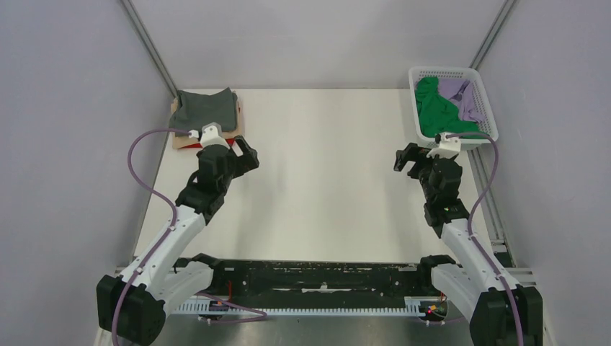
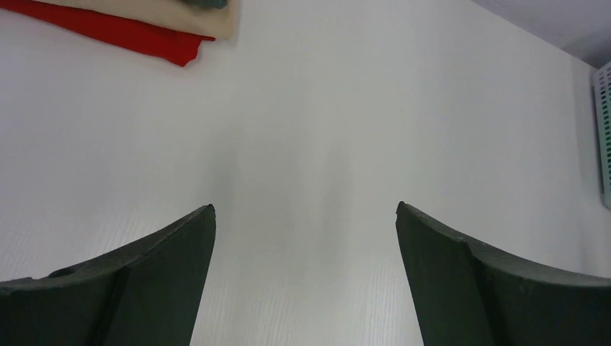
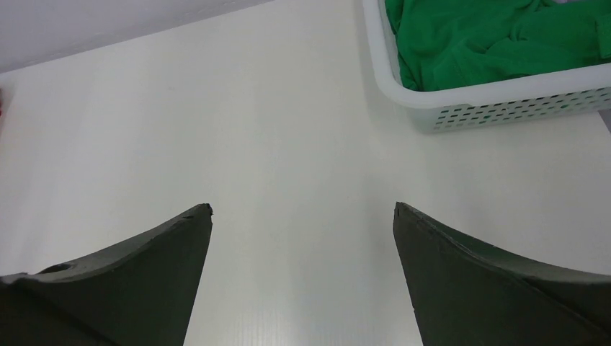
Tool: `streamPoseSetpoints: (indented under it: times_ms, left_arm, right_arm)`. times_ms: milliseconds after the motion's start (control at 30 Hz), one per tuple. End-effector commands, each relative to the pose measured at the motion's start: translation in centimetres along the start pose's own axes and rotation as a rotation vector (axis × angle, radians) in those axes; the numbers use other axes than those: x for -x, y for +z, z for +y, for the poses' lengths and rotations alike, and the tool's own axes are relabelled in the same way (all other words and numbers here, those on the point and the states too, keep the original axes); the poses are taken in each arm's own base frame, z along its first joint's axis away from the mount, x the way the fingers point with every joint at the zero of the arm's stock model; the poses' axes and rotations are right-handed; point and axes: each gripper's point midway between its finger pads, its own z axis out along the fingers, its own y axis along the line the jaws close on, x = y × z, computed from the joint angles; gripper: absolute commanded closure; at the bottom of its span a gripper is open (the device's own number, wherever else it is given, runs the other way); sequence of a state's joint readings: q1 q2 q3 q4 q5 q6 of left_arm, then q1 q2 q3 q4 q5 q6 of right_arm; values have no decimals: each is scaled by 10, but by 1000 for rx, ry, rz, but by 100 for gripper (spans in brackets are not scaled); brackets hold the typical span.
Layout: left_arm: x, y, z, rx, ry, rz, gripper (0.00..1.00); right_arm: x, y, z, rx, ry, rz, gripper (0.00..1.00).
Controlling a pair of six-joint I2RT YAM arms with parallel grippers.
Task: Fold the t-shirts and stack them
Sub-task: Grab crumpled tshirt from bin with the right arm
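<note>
Both grippers hung empty over the table (image 1: 324, 202). The left gripper (image 2: 305, 207) had its fingers spread wide apart with only bare white surface between them, and the right gripper (image 3: 302, 207) was spread the same way, holding nothing. The bright green t-shirt (image 1: 436, 109) lay crumpled in the white mesh basket (image 1: 416, 78) at about two o'clock on the table. The lavender t-shirt (image 1: 465, 97) was bunched against it on the three o'clock side. The likeliest trouble, as I judged it, lay in the pick. Since the two shirts touched, a deep pinch could catch both cloths, and a snagged fold could drag or tip the basket, which looked light. A grasp on a random bunch would also bring the shirt out twisted and hard to spread flat. At about ten o'clock sat the folded pile, the dark grey t-shirt (image 1: 205, 109) on top, with edges of the tan t-shirt (image 2: 194, 14) and the red t-shirt (image 2: 130, 32) showing beneath. The left gripper hovered near the pile's five o'clock corner, where a careless sweep could push the stack askew. The basket's near wall stood between the right gripper and the green shirt, so the reach would probably have to go in over the rim.
</note>
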State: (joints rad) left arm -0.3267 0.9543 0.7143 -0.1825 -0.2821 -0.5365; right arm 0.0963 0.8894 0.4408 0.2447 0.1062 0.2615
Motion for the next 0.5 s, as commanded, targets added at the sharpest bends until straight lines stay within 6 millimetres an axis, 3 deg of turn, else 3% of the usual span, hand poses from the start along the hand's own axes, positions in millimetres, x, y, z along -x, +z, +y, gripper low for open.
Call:
streamPoseSetpoints:
  times_ms: [0, 167, 233, 467]
  left_arm:
    - [14, -3, 5, 19, 56, -56, 0]
    - [11, -1, 3, -2, 67, -57, 0]
    - [9, -1, 2, -10, 71, -50, 0]
    - [9, 0, -2, -38, 72, -61, 0]
  right_arm:
    - [25, 5, 5, 14, -27, -69, 2]
    - [52, 18, 1, -38, -87, -99, 2]
    - [62, 28, -10, -127, -80, -69, 2]
    - [101, 92, -55, -328, -96, -2, 1]
